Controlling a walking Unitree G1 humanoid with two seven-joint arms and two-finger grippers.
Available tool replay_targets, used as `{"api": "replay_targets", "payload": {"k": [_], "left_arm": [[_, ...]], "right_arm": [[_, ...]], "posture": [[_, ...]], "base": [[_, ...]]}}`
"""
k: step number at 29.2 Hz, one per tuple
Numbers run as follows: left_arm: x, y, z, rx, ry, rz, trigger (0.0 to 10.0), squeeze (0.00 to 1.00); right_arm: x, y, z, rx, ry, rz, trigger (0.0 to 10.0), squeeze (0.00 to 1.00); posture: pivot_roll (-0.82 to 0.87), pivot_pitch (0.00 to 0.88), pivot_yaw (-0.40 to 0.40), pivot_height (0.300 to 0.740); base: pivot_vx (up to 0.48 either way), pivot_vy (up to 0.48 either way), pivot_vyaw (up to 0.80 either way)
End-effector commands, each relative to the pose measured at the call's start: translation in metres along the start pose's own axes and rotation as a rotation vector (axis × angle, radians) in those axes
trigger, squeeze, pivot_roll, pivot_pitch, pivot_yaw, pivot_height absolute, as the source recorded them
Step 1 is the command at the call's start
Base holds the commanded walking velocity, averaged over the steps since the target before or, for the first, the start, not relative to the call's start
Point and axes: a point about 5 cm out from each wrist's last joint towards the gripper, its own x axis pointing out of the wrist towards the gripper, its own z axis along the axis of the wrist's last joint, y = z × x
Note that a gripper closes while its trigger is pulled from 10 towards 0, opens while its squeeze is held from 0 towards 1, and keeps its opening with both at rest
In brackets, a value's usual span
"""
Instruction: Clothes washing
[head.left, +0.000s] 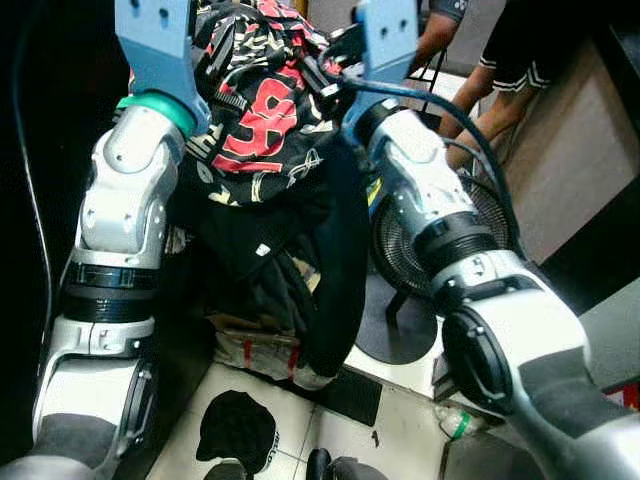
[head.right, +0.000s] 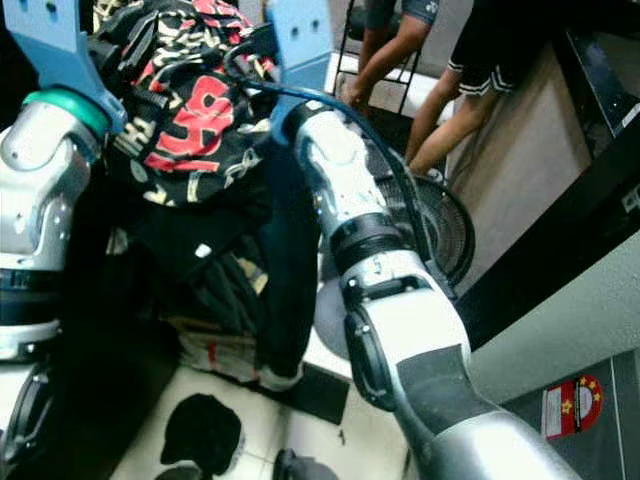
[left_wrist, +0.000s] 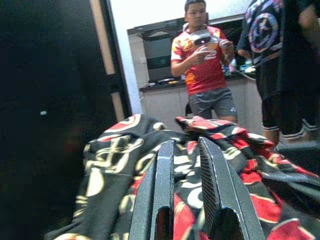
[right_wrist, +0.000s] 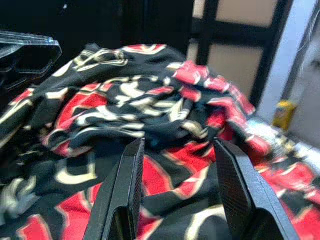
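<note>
Both my arms are raised, with a bundle of clothes resting between them. On top is a black, red and cream patterned garment (head.left: 265, 110). Dark garments (head.left: 335, 270) hang down from it toward the floor. My left gripper (left_wrist: 186, 144) has its fingers close together, with the patterned cloth beyond the narrow gap. My right gripper (right_wrist: 179, 145) is open, its fingers spread wide and lying against the same patterned cloth (right_wrist: 150, 115). In the eye views the blue wrist mounts (head.left: 155, 45) cover most of both grippers.
A floor fan (head.left: 455, 235) stands just right of my right arm. Two people's legs (head.left: 490, 100) are beyond it. A person in a red shirt (left_wrist: 202, 65) holds a headset. A black cap (head.left: 238, 425) and a dark mat (head.left: 350, 395) lie on the tiled floor.
</note>
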Motion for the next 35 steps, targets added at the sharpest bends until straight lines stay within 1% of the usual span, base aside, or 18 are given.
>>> {"api": "replay_targets", "payload": {"k": [1,10,14,15,17,18,19,20,23,24,25,26,27,31,32,33,34,35], "left_arm": [[-0.005,0.005,0.000,0.008,0.006,0.022,10.0,0.00],[-0.008,0.006,0.000,0.010,0.015,0.037,10.0,0.00],[-0.010,0.006,-0.001,0.010,0.022,0.043,10.0,0.00],[-0.011,0.006,-0.001,0.010,0.025,0.044,10.0,0.00],[-0.013,0.008,-0.002,0.012,0.039,0.050,10.0,0.00],[-0.013,0.008,-0.002,0.012,0.039,0.050,10.0,0.00],[-0.014,0.008,-0.003,0.014,0.044,0.052,10.0,0.00],[-0.014,0.008,-0.003,0.014,0.044,0.052,10.0,0.00],[-0.015,0.008,-0.002,0.014,0.052,0.048,10.0,0.00],[-0.015,0.008,-0.002,0.014,0.052,0.048,10.0,0.00],[-0.014,0.007,-0.002,0.014,0.054,0.047,10.0,0.00],[-0.014,0.007,-0.002,0.014,0.054,0.047,10.0,0.00],[-0.014,0.007,-0.002,0.013,0.054,0.046,10.0,0.00],[-0.015,0.007,-0.001,0.010,0.056,0.047,10.0,0.00],[-0.015,0.007,-0.001,0.010,0.056,0.047,10.0,0.00],[-0.016,0.007,-0.001,0.010,0.059,0.046,10.0,0.00],[-0.016,0.007,-0.001,0.010,0.059,0.046,10.0,0.00],[-0.016,0.007,-0.001,0.012,0.062,0.046,10.0,0.00]], "right_arm": [[0.002,0.001,-0.006,0.047,0.035,-0.002,10.0,1.00],[0.014,0.015,0.009,-0.001,0.005,0.052,10.0,1.00],[0.015,0.012,0.007,-0.017,0.046,0.013,10.0,1.00],[0.013,0.008,0.004,-0.019,0.074,-0.011,10.0,1.00],[0.002,-0.024,-0.002,-0.089,0.143,-0.189,10.0,1.00],[0.002,-0.024,-0.002,-0.089,0.143,-0.189,10.0,1.00],[-0.003,-0.036,-0.001,-0.113,0.153,-0.250,10.0,1.00],[-0.003,-0.036,-0.001,-0.113,0.153,-0.250,10.0,1.00],[-0.012,-0.069,0.023,-0.220,0.108,-0.371,10.0,1.00],[-0.012,-0.069,0.023,-0.220,0.108,-0.371,10.0,1.00],[-0.013,-0.075,0.032,-0.242,0.077,-0.394,10.0,0.41],[-0.013,-0.075,0.032,-0.242,0.077,-0.394,10.0,0.41],[-0.014,-0.079,0.041,-0.238,0.045,-0.391,10.0,0.00],[-0.016,-0.082,0.045,-0.125,-0.020,-0.357,10.0,0.00],[-0.016,-0.082,0.045,-0.125,-0.020,-0.357,10.0,0.00],[-0.015,-0.079,0.042,-0.075,-0.034,-0.336,10.0,0.00],[-0.015,-0.079,0.042,-0.075,-0.034,-0.336,10.0,0.00],[-0.013,-0.072,0.036,-0.008,-0.035,-0.295,10.0,0.00]], "posture": [[0.18,0.028,-0.052,0.740],[0.20,0.052,-0.062,0.740],[0.21,0.070,-0.061,0.740],[0.21,0.070,-0.061,0.740],[0.22,0.090,-0.054,0.740],[0.22,0.090,-0.054,0.740],[0.22,0.090,-0.054,0.740],[0.22,0.090,-0.054,0.740],[0.21,0.108,-0.037,0.740],[0.21,0.108,-0.037,0.740],[0.21,0.108,-0.037,0.740],[0.21,0.108,-0.037,0.740],[0.21,0.110,-0.034,0.740],[0.21,0.119,-0.028,0.740],[0.21,0.119,-0.028,0.740],[0.22,0.123,-0.026,0.740],[0.22,0.123,-0.026,0.740],[0.22,0.122,-0.026,0.740]], "base": [[0.000,0.000,0.00],[0.000,0.000,0.00],[0.000,0.000,0.00],[0.000,0.000,0.00],[0.000,0.000,0.00],[0.000,0.000,0.00],[0.000,0.000,0.00],[0.000,0.000,0.00],[0.000,0.000,0.00],[0.000,0.000,0.00],[0.000,0.000,0.00],[0.000,0.000,0.00],[0.000,0.000,0.00],[0.000,0.000,0.00],[0.000,0.000,0.00],[0.000,0.000,0.00],[0.000,0.000,0.00],[0.000,0.000,0.00]]}}
